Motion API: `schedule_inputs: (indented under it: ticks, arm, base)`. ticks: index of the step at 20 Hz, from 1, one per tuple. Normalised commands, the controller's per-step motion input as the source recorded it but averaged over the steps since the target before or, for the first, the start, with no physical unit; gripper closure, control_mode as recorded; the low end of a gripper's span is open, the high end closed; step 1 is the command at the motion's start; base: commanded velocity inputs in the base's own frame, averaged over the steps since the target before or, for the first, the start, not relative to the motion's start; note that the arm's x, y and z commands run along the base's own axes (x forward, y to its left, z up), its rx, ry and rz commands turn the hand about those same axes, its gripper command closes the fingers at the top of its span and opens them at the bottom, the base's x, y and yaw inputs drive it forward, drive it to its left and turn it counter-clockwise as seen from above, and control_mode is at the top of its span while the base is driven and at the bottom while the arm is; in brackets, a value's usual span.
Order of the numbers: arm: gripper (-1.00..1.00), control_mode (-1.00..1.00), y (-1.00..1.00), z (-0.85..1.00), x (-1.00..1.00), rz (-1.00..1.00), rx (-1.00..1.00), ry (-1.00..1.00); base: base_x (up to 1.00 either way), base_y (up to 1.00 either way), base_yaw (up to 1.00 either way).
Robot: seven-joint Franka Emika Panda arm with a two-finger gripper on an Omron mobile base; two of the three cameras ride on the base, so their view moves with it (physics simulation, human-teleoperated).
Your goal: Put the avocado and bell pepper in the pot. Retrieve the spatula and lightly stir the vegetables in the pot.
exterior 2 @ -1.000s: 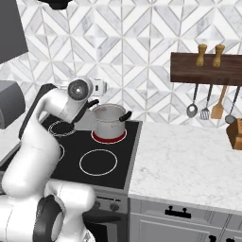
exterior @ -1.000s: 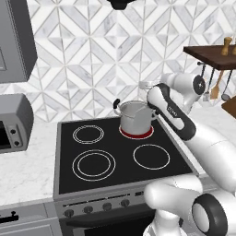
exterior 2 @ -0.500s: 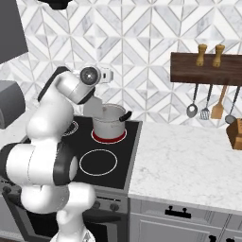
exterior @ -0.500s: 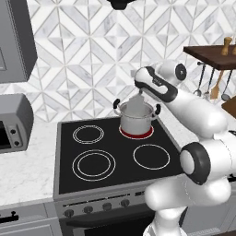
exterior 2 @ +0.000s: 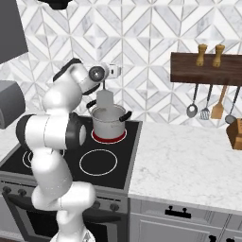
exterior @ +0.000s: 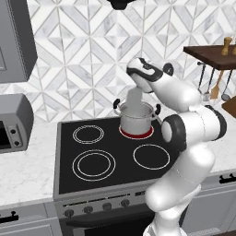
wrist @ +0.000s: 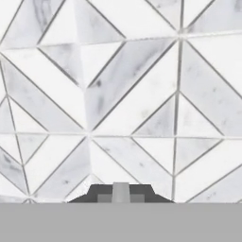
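so the arm is bent up over the back right of the stove [exterior: 64,152], with the gripper [exterior 2: 108,78] up by the tiled backsplash [wrist: 123,94] and pinched together on the thin handle of the spatula [exterior 2: 105,100]. the spatula hangs straight down from there, its pale square blade dipping right into the mouth of the pot [exterior: 137,118], looks like it's just above or inside the rim, can't tell if it touches anything inside. the pot itself sits on the back right burner, which glows red around its base, shiny steel with a black handle sticking out each side. can't see the avocado or the bell pepper from these angles, the pot wall hides whatever's in there. the hand camera just stares at the marble triangle tiles. off to the right a wooden rack [exterior 2: 208,68] on the wall has ladles and an orange-brown wooden spatula [exterior 2: 218,106] hanging, well away from the pot.
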Motion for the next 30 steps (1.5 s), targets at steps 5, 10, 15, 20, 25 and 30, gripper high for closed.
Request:
schedule_inputs:
  ticks: [5, 10, 15, 20, 25, 30]
  arm:
    - [1.0, -1.0, -0.16, -0.29, 0.79, -0.08, -0.03, 0.0]
    - [1.0, -1.0, -0.02, -0.29, 0.67, -0.05, 0.0, 0.05]
    - [1.0, -1.0, -0.01, -0.29, 0.39, -0.05, 0.0, 0.02]
    - [1.0, -1.0, -0.01, -0.27, -0.24, -0.03, -0.02, -0.04]
    - [1.0, -1.0, -0.07, -0.3, -0.51, -0.03, -0.03, -0.07]
    - [1.0, -1.0, -0.09, -0.36, -0.09, -0.03, 0.0, 0.0]
  base:
    - [0.0, 0.0, 0.0]
    - [0.0, 0.0, 0.0]
    - [0.0, 0.0, 0.0]
    - [0.0, 0.0, 0.0]
    - [0.0, 0.0, 0.0]
    - [0.0, 0.0, 0.0]
